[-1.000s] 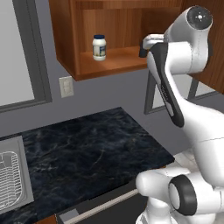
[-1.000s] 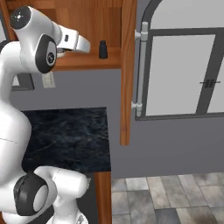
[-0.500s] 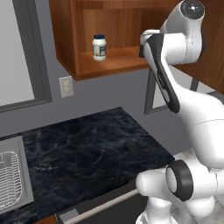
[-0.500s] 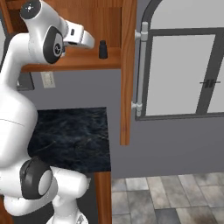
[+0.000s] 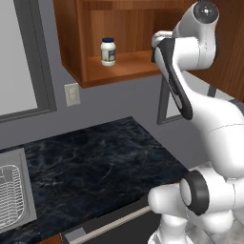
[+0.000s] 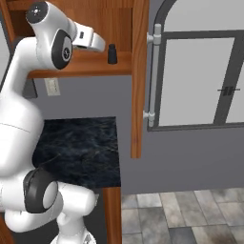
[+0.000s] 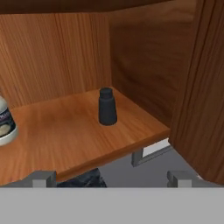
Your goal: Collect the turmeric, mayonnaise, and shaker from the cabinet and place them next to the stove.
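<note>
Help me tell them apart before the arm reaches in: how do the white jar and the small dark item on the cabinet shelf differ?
The mayonnaise is a white jar with a dark blue lid and pale label; the shaker is dark all over. The mayonnaise is broader, the shaker slimmer with a narrower cap. In the hand view the shaker stands near the middle, the mayonnaise at the left edge. Both stand upright on the cabinet shelf, untouched.

Cabinet (image 7: 65,131) front open; shelf floor mostly bare. Dark shaker (image 7: 107,106) stands upright mid-shelf toward right side wall, gap free on both sides. Mayonnaise jar (image 5: 108,52) at left end, well apart from shaker; wide clear lane between them. Open door (image 6: 139,76) projects at right edge, limiting approach from that side.
</note>
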Tool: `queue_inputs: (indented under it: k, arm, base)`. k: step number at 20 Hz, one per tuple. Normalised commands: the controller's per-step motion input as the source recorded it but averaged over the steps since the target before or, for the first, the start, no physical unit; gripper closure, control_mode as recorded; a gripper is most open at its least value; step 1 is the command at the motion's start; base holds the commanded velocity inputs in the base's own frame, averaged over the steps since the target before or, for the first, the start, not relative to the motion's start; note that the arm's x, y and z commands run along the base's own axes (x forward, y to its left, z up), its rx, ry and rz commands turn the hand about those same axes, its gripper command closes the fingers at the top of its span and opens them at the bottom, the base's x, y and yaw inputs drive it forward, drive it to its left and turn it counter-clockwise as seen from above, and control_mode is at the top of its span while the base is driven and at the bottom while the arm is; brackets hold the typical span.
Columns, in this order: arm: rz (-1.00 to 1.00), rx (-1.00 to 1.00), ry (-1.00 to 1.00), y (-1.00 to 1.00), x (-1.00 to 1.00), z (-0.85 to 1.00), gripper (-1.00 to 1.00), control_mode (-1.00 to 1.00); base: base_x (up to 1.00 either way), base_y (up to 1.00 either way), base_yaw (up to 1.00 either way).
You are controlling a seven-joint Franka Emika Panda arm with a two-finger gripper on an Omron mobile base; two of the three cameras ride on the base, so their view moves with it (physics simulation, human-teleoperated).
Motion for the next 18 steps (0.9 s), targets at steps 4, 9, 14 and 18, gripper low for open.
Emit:
queue_inputs:
  k: [4,9,14,18]
  arm:
    - [-0.05,0.0,0.0,0.0,0.32,0.0,-1.0,-1.0]
    - [-0.04,0.0,0.0,0.0,0.3,0.0,-1.0,-1.0]
    - [-0.03,0.0,0.0,0.0,0.31,0.0,-1.0,-1.0]
    - [-0.03,0.0,0.0,0.01,0.33,0.0,-1.0,-1.0]
  base:
    - [0.0,0.0,0.0]
    - [0.0,0.0,0.0]
    - [0.0,0.0,0.0]
    - [0.0,0.0,0.0]
